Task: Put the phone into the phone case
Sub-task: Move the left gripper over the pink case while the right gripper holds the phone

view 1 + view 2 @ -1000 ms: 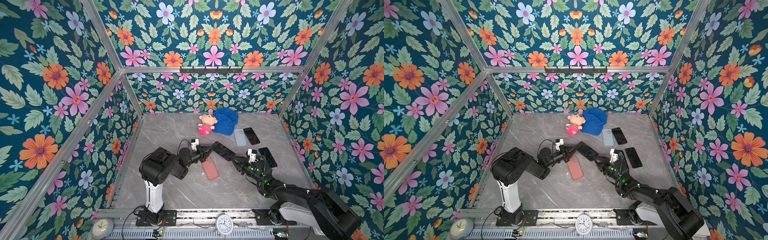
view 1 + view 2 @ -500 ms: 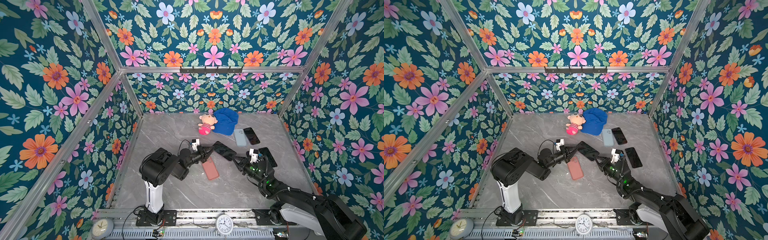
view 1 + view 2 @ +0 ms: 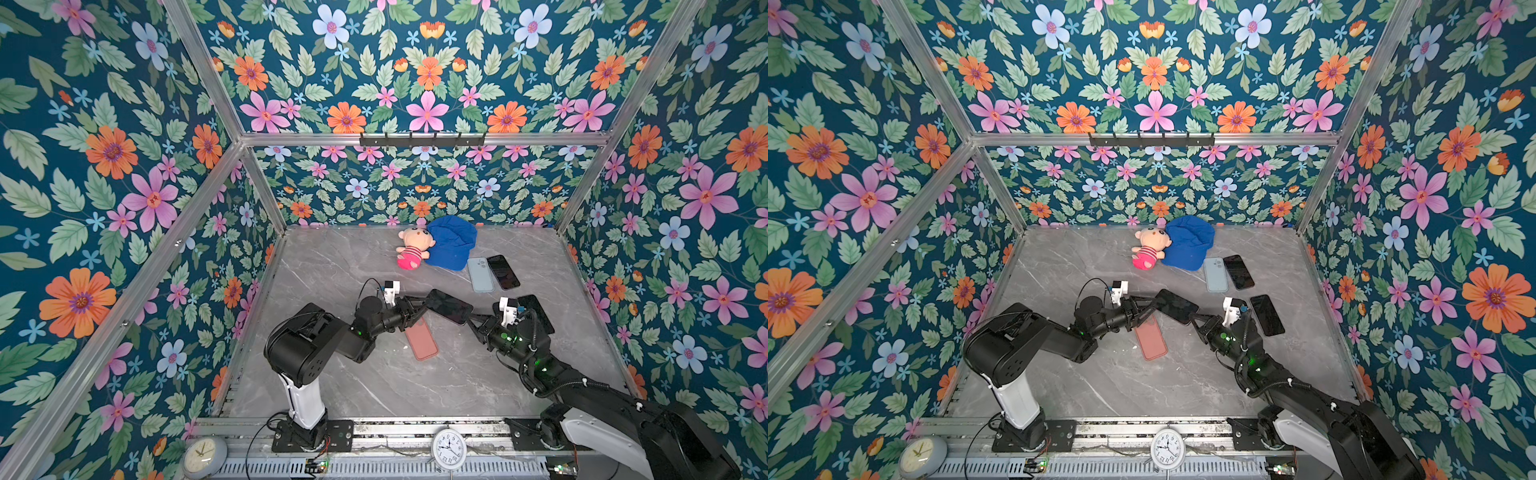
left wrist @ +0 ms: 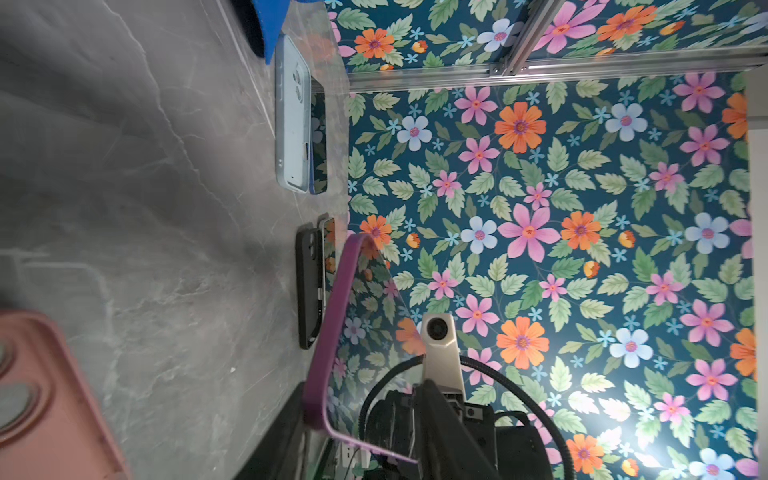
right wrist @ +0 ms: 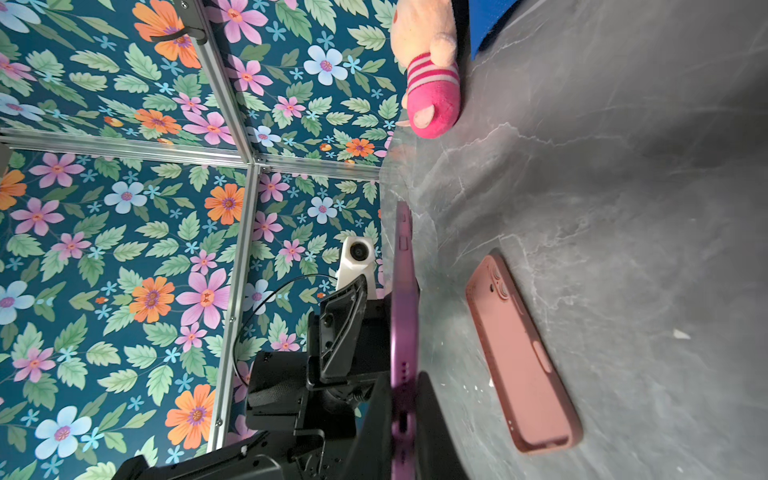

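Since a second ago the left claw has loosened, jaws narrowly parted at one end of the single purple phone, held off the surface. One pink case lies below. The right claw clamps the phone's other end. One blue case lies farther right.

Marble table holds pink case, doll, blue cloth.

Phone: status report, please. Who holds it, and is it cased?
Right gripper shut on purple phone; left gripper open at its other end. Phone off the table, near pink case, not in it. Nothing blocks the case.
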### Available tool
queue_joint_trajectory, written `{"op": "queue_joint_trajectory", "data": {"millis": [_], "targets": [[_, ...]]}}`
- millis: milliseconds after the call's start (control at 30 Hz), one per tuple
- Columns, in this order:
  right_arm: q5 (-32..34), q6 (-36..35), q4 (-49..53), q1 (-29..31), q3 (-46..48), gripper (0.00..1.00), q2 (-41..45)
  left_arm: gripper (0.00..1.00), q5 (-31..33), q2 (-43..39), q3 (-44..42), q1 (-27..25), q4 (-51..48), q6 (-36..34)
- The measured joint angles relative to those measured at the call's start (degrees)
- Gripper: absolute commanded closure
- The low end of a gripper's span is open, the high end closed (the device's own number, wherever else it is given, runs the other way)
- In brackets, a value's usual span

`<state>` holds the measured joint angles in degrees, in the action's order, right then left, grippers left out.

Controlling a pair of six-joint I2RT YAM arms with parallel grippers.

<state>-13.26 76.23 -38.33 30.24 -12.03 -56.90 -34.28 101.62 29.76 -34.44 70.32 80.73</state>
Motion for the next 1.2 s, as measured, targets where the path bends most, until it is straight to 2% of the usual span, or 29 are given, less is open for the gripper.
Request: {"op": "queue_joint_trajectory", "data": {"millis": [133, 267, 567, 833, 1033, 1200], "targets": [[-0.07, -0.79, 2.62, -0.59, -0.48, 1.0, 0.42, 0.52, 0.11, -5.03, 3.54, 0.72, -15.52, -9.44], [-0.44, -1.99, 6.45, -1.01, -1.25, 1.0, 0.48, 0.53, 3.8, -8.96, 12.02, 0.96, -36.85, -23.67], [-2.34, -6.12, 10.67, -1.31, -3.58, 1.0, -0.59, 0.54, 11.56, -5.38, 28.22, 1.33, -73.92, -50.64], [-4.02, -8.94, 11.96, -1.51, -4.46, 1.0, -1.33, 0.53, 18.34, -1.64, 34.25, 0.44, -87.71, -62.77], [-5.49, -10.29, 12.17, -1.7, -4.59, 1.0, -2.21, 0.53, 22.21, 1.97, 36.61, -1.49, -91.97, -66.6], [-6.67, -10.4, 13.0, -2.21, -4.2, 1.0, -1.84, 0.57, 24.9, 4.07, 39.15, -2.71, -93.44, -68.87]]}}
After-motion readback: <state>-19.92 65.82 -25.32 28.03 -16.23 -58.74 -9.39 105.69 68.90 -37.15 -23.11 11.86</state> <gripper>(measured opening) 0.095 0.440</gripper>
